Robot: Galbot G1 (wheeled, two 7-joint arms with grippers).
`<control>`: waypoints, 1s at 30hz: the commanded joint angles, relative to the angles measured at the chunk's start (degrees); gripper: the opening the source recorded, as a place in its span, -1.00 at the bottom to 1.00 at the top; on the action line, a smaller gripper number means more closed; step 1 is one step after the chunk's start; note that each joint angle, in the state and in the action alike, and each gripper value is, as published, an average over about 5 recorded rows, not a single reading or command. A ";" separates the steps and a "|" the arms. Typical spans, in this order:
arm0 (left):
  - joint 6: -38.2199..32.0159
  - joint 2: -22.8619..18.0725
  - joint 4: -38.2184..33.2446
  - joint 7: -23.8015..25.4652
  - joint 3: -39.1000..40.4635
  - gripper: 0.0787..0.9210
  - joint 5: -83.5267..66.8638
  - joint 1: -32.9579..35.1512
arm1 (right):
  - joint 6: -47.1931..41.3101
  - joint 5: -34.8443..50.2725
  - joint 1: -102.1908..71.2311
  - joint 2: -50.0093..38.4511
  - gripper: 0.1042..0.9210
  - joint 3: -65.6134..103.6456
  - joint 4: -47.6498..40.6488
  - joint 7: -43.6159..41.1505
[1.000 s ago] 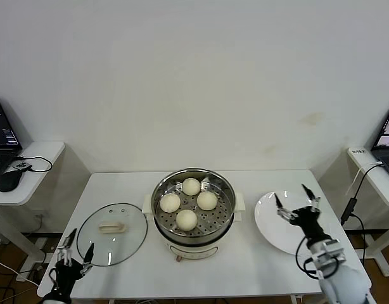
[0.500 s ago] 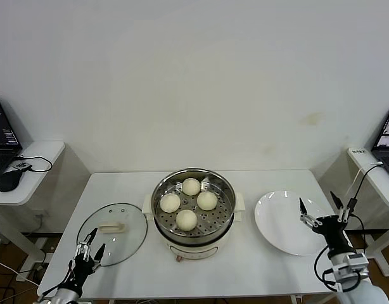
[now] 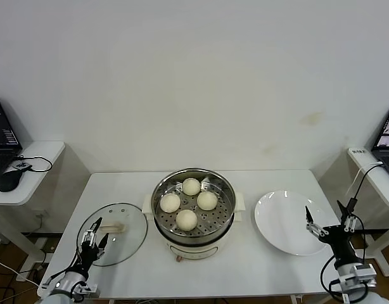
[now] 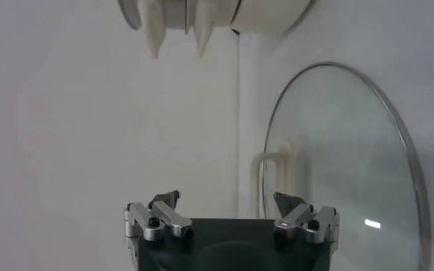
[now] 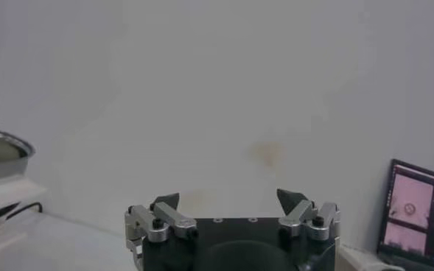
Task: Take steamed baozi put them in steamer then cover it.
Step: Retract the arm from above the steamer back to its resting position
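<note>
Four steamed baozi [image 3: 189, 202] sit inside the uncovered steamer [image 3: 193, 212] mid-tabletop [image 3: 245, 266]. The cover [image 3: 113, 233] lies flat to its left, the left tool [image 3: 93, 237] spread wide over its near edge. The right tool [image 3: 330, 222], also spread, hangs by the white plate [image 3: 289, 223].

Head view: both arms are cut off by the lower frame edge. The left hand [image 3: 93, 240] overlaps the near rim of the cover [image 3: 121, 235]. Left wrist view: the cover [image 4: 349, 169] runs off the frame edge, and the steamer [image 4: 268, 9] shows only as a cropped base. Right wrist view: the steamer [image 5: 3, 143] is reduced to a rim sliver.
</note>
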 commanded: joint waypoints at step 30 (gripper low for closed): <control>0.55 1.37 9.98 1.29 5.07 0.76 -1.38 -12.37 | 1.22 -0.94 -3.50 2.12 0.76 0.97 0.15 -0.84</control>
